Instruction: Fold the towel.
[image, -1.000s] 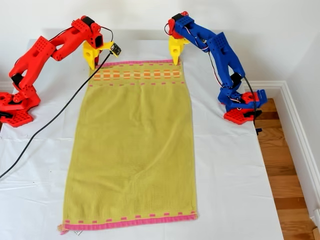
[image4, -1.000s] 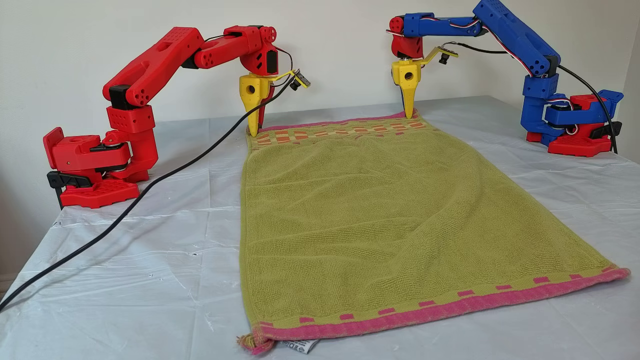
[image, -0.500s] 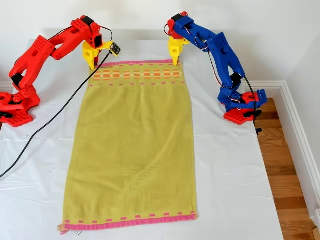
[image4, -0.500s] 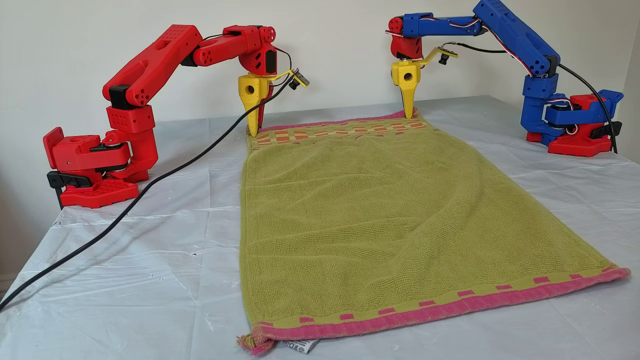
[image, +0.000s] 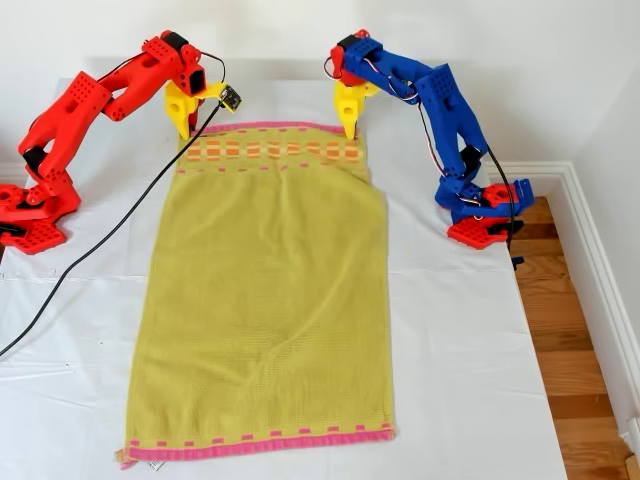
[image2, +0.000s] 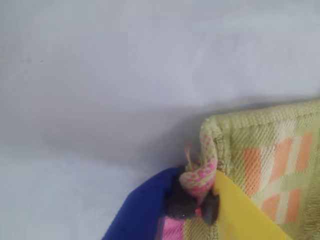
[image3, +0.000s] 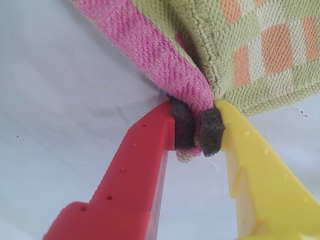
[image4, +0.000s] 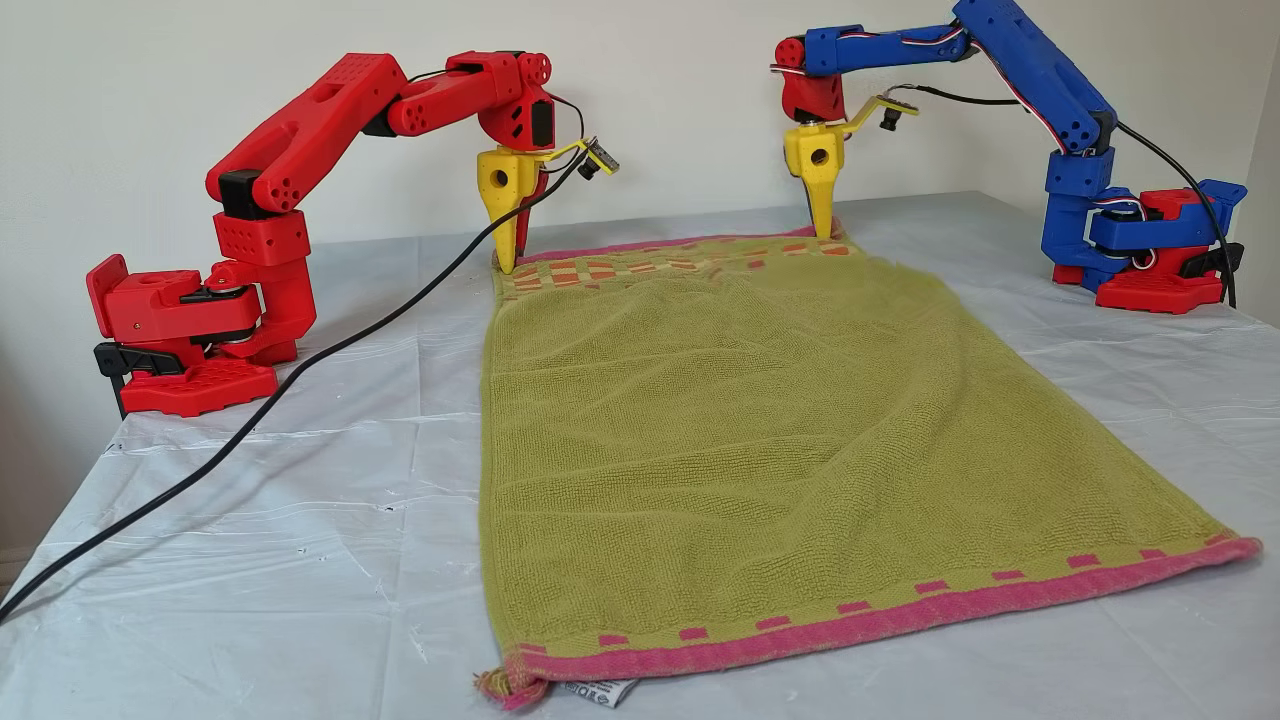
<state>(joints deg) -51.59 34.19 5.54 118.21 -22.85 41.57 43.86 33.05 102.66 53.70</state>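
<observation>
- Towel (image: 260, 300) lies flat and lengthwise on the white-covered worktop (image: 460, 350). In the exterior view its pink far hem is at 12 o'clock and its near hem at 6 o'clock.
- My first hand (image: 350, 128), on the blue arm, is closed on the far corner at about 1 o'clock in the exterior view. That corner looks slightly raised, with the side edge below it drawn inward.
- My second hand (image: 186, 130), on the red arm, is closed on the far corner at about 11 o'clock in that view. It has a thick bunch of pink hem between its foam pads (image3: 184, 127).
- Slip is your main risk. In its wrist view my first hand (image2: 195, 205) pinches only a small curl of hem, so I judge that the towel's weight could pull it free on a quick lift.
- Skew comes next. If one corner rises or travels ahead of the other, the fold would probably land crooked against the near hem.
- Watch the black cable (image: 100, 245), which runs close past my second hand and could snag as that arm sweeps toward 6 o'clock.
</observation>
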